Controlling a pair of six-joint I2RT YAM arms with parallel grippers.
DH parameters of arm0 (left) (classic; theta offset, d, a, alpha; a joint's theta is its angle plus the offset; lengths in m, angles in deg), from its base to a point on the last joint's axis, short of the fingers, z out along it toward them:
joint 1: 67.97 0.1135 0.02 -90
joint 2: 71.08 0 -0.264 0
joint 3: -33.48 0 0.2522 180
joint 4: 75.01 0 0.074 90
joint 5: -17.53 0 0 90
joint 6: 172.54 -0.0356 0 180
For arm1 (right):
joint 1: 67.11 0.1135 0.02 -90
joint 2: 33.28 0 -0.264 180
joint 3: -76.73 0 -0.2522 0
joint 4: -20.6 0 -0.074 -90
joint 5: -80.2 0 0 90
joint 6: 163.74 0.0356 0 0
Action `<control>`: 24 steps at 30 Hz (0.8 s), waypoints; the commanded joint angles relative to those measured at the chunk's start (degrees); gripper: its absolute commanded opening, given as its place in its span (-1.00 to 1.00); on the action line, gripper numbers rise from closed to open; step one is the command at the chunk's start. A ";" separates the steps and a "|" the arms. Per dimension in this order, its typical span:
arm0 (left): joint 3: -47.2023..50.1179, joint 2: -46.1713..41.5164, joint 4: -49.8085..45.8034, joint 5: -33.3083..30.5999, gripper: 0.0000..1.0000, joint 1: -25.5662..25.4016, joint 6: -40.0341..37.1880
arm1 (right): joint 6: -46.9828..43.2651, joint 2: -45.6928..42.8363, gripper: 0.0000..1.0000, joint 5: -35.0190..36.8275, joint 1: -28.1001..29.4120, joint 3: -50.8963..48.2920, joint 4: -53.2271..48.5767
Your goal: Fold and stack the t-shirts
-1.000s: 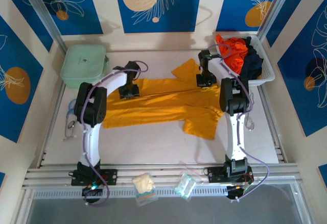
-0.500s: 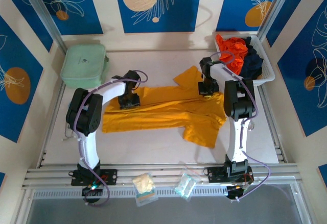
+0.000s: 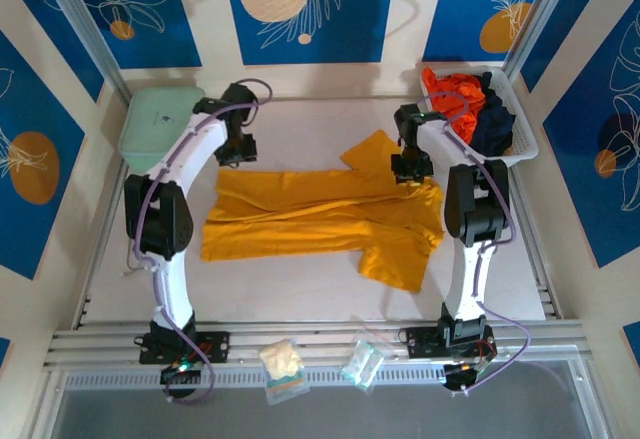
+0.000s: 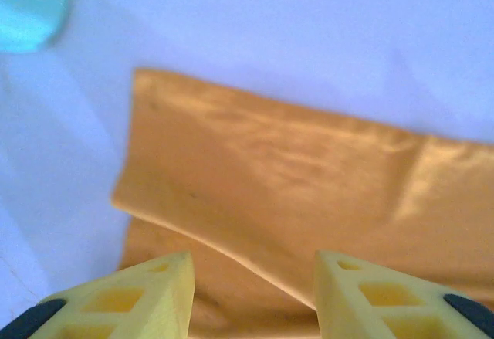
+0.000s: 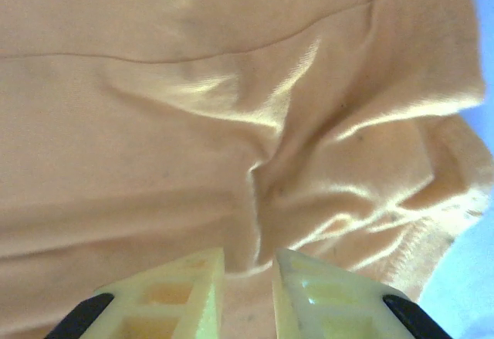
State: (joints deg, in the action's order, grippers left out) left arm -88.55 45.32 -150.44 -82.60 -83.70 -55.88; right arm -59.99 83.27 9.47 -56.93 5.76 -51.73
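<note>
The golden-yellow t-shirt (image 3: pixel 310 209) lies folded lengthwise across the middle of the table, one sleeve toward the back and one toward the front right. My left gripper (image 3: pixel 238 151) hovers over the shirt's back left corner; in the left wrist view it (image 4: pixel 255 266) is open, with the yellow cloth (image 4: pixel 293 169) lying flat beneath it. My right gripper (image 3: pixel 410 171) sits low on the shirt's back right part. In the right wrist view it (image 5: pixel 248 258) is narrowly open, and a crease of the cloth (image 5: pixel 154 123) runs toward the gap. The orange-red t-shirt (image 3: pixel 455 94) and navy t-shirt (image 3: pixel 493 119) lie bunched in a basket.
The white basket (image 3: pixel 527 139) stands at the back right corner. A mint-green zipped case (image 3: pixel 155 124) lies at the back left, beside the left arm. Two small clear packets (image 3: pixel 282 361) (image 3: pixel 362 362) rest on the front rail between the arm bases.
My left gripper has lifted off the shirt's upper edge and moved back and left. My right gripper's jaws have parted from shut. The shirt now lies flatter.
</note>
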 commanded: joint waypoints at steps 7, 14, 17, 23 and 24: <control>-2.13 10.50 -1.93 1.55 -0.07 7.73 -8.24 | 2.23 -9.94 -0.57 -3.45 1.60 -5.12 -1.91; -3.75 13.04 1.33 4.69 -0.05 11.19 -13.94 | 3.00 -11.92 -0.60 -4.16 3.07 -9.02 -0.61; -4.71 14.22 2.04 6.32 -0.06 11.42 -16.59 | 3.30 -11.62 -0.62 -4.23 3.53 -10.02 -0.17; -7.07 17.09 1.76 6.59 -0.05 11.42 -18.79 | 3.73 -11.00 -0.64 -4.11 4.26 -10.37 -0.07; -7.42 17.55 1.59 6.31 -0.05 11.42 -18.98 | 3.73 -11.00 -0.64 -3.99 4.33 -10.46 -0.06</control>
State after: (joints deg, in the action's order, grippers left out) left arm -94.16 60.64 -147.88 -76.98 -72.71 -72.52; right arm -57.25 73.33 6.67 -53.00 -3.95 -51.51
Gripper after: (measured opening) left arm 0.473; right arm 0.178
